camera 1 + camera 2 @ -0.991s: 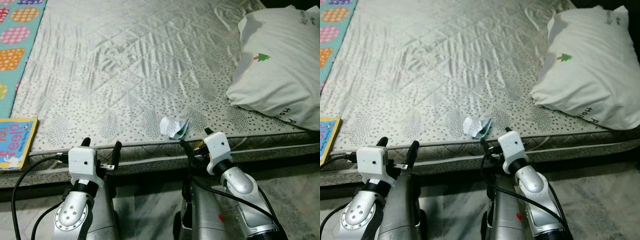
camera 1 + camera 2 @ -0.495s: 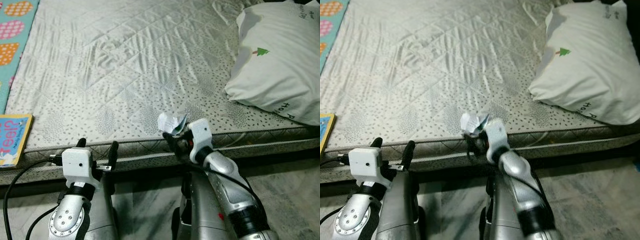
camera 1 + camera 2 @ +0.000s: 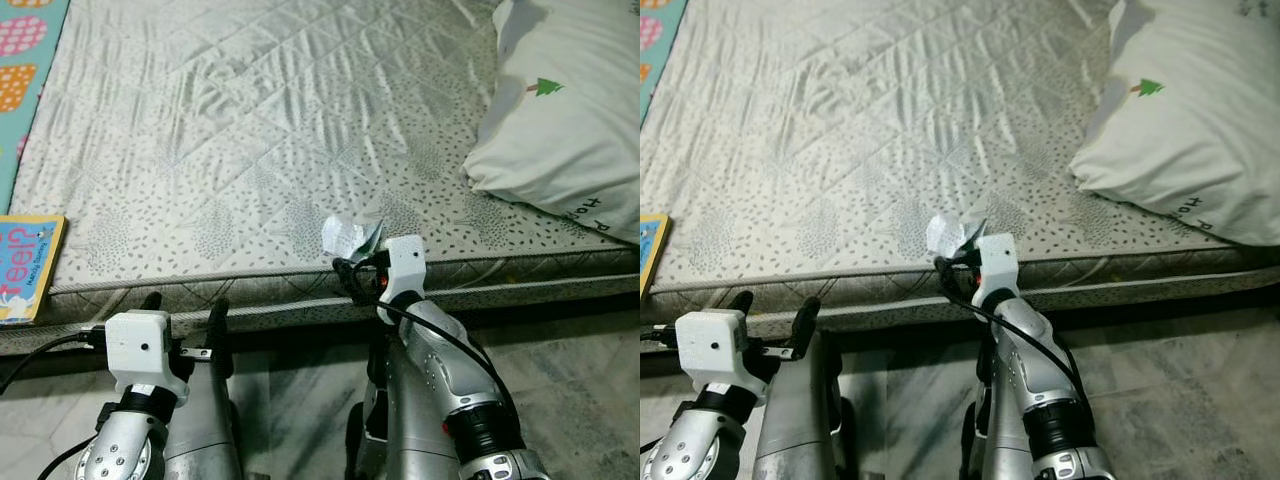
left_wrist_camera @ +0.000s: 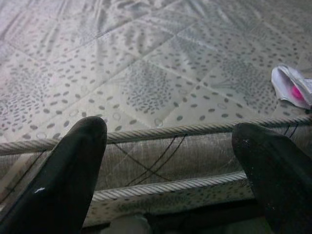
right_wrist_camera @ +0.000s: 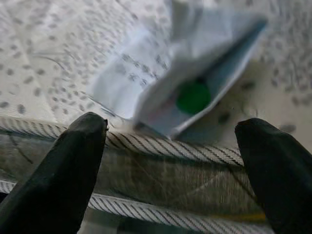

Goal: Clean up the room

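The crumpled paper [image 3: 345,238] lay unpicked at the mattress [image 3: 260,130] edge, so cleanup looked barely begun: the right hand [image 3: 352,278] hovered wide-spread just short of it, the left hand [image 3: 182,320] idle and spread, with a pillow [image 3: 565,120] and book [image 3: 25,268] clear of the reach.
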{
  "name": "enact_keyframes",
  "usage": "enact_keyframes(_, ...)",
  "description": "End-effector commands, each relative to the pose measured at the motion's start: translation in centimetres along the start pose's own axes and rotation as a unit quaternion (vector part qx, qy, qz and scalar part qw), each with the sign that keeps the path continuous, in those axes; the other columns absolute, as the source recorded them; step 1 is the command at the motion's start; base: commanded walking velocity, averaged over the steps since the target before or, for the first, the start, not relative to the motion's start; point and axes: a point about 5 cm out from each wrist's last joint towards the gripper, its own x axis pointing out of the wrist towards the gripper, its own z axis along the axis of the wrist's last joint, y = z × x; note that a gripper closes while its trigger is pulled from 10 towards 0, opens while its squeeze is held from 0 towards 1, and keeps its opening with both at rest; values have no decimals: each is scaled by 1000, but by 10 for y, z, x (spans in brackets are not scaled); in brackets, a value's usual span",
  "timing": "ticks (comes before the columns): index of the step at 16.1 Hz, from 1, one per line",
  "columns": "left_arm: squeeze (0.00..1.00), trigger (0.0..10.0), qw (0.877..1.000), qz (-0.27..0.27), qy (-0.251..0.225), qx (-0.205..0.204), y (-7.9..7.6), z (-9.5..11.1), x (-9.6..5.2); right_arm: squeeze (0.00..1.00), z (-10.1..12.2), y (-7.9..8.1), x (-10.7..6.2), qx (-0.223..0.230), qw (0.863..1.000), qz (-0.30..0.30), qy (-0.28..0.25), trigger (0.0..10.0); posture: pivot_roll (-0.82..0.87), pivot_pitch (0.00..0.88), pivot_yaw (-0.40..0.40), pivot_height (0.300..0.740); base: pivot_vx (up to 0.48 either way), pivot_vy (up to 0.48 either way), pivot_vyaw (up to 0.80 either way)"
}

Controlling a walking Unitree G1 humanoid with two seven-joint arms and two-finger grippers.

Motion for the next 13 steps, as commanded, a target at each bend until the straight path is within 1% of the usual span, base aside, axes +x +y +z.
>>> enact_keyframes(1, 0, 10000, 1000, -3, 9, -1, 0, 1, -6, 0, -8, -1, -1, 26, 999, -9, 21, 10000, 165, 358, -62, 525, 0, 0, 0)
enact_keyframes(2, 0, 10000, 1000, -3, 12, -2, 0, 1, -7, 0, -7, 0, 1, 24, 999, -8, 21, 10000, 165, 359, -62, 525, 0, 0, 0)
enact_keyframes(4, 0, 10000, 1000, -3, 19, -3, 1, 0, -9, 0, -4, 1, 4, 41, 999, -3, 20, 10000, 168, 360, -62, 525, 0, 0, 0)
enact_keyframes(7, 0, 10000, 1000, -2, 23, -5, 2, -1, -7, 0, 1, -7, 3, 41, 999, 3, 21, 10000, 161, 352, -68, 525, 0, 0, 0)
enact_keyframes(9, 0, 10000, 1000, -4, 25, -10, 0, -3, -7, 0, 2, -17, -2, 37, 999, 16, 25, 10000, 152, 349, -69, 525, 0, 0, 0)
enact_keyframes(11, 0, 10000, 1000, -7, 27, -13, -1, -4, -7, 0, 1, -22, -7, 39, 998, 29, 31, 10000, 147, 346, -66, 525, 0, 0, 0)
enact_keyframes(13, 0, 10000, 999, -16, 30, -17, -3, -6, -5, 0, 0, -25, -14, 57, 996, 48, 39, 10000, 140, 343, -57, 525, 0, 0, 0)
